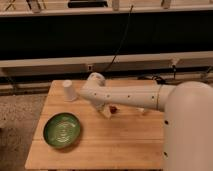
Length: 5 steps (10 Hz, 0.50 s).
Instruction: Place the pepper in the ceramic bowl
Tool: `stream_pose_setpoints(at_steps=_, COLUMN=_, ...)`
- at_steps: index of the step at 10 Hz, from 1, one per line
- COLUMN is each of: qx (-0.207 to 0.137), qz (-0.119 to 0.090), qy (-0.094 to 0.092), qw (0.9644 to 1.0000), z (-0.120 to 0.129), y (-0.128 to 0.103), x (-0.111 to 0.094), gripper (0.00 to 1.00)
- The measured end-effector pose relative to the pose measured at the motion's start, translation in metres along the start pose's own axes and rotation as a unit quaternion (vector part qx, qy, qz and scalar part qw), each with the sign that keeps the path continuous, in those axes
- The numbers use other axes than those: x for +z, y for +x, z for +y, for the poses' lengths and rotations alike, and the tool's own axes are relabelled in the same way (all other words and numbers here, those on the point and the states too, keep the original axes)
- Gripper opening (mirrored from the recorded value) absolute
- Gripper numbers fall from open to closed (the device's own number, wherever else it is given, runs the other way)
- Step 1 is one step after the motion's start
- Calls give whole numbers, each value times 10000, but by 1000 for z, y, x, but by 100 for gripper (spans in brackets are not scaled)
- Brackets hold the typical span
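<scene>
The ceramic bowl is green with pale rings inside and sits on the front left of the wooden table. It holds nothing. My white arm reaches in from the right across the table's middle. My gripper hangs under the arm's end, right of and behind the bowl, low over the table. The pepper shows as a small red spot right beside the gripper, partly hidden by it. It is not held and lies on the table.
A small white cup stands at the table's back left corner, just left of my arm. A dark low wall with a pale ledge and a hanging cable runs behind the table. Speckled floor lies to the left.
</scene>
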Motion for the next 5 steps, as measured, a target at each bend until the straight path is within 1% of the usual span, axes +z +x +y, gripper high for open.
stream_pose_setpoints(at_steps=1, qx=302, qz=-87, qy=-98, qw=9995, z=11, y=9, x=2, gripper=80)
stream_pose_setpoints(at_steps=2, qx=644, qz=-226, qy=-202, qw=9975, z=22, y=16, x=6, gripper=80)
stream_pose_setpoints(at_steps=5, qx=1138, qz=-532, qy=-332, qw=9915, z=32, y=23, x=22, gripper=80)
